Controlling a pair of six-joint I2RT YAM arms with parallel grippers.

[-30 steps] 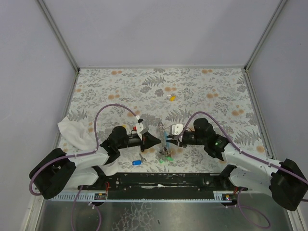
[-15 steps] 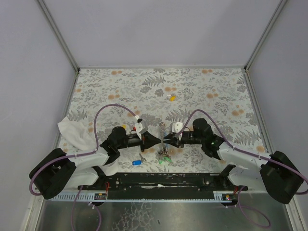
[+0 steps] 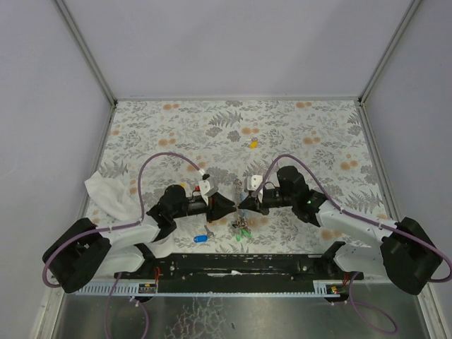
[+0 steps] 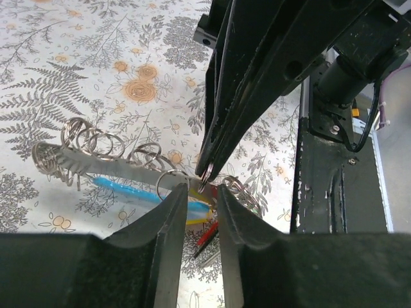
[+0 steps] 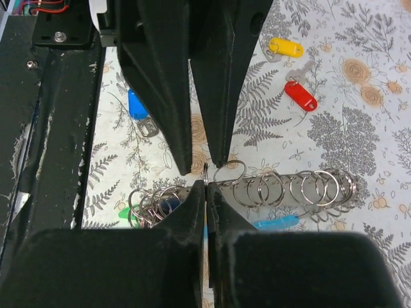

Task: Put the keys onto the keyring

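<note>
The keyring (image 5: pixel 289 186) is a metal coil strung with several rings and a light-blue end piece (image 5: pixel 276 222), lying between the two arms; it also shows in the top view (image 3: pixel 236 192). My right gripper (image 5: pixel 205 184) is shut on one small ring of it. My left gripper (image 4: pixel 201 190) faces it tip to tip, its jaws slightly open around that ring and holding nothing. Keys with green heads (image 3: pixel 242 232) hang in a cluster at the keyring's near end. Loose keys lie on the cloth: blue (image 5: pixel 136 104), red (image 5: pixel 300 95) and yellow (image 5: pixel 286 47).
A crumpled white cloth (image 3: pixel 109 194) lies at the left edge beside the left arm. Another small yellow piece (image 3: pixel 252 143) sits farther back near the middle. Grey walls (image 3: pixel 233 42) close the table in, and a black rail (image 3: pixel 240 265) runs along its near edge.
My right gripper has moved left to the keyring and shut on one ring. My left gripper's jaws have parted a little.
</note>
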